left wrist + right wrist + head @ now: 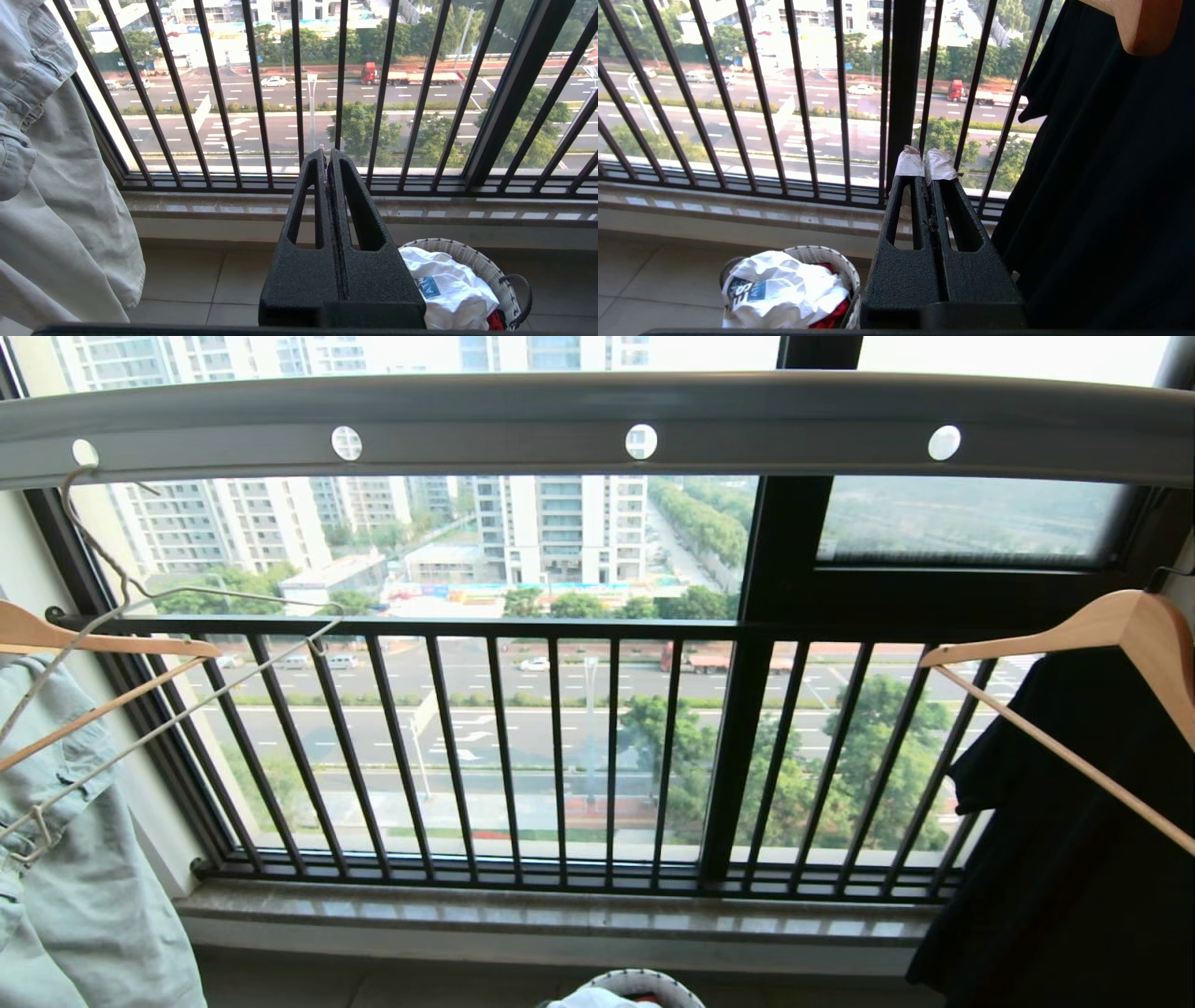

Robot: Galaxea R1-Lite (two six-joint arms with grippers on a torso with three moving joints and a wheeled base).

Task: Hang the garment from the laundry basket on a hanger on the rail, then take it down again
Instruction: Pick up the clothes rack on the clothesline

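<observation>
The white short-sleeved T-shirt with a dark blue printed emblem (780, 289) was seen crumpled in the small round white woven basket (486, 268) on the tiled floor below the window sill, lying lower than both grippers and touched by neither. The left gripper (327, 156) and the right gripper (924, 163) were each held pressed together with nothing between the fingers, pointed toward the black barred window railing (560, 747). The thin cream-white wire hanger (121, 616) was hooked on the long grey metal bar with round holes (597, 429), beside a pale green denim garment (84, 887), with a black garment (1074, 859) well apart at the other end.
</observation>
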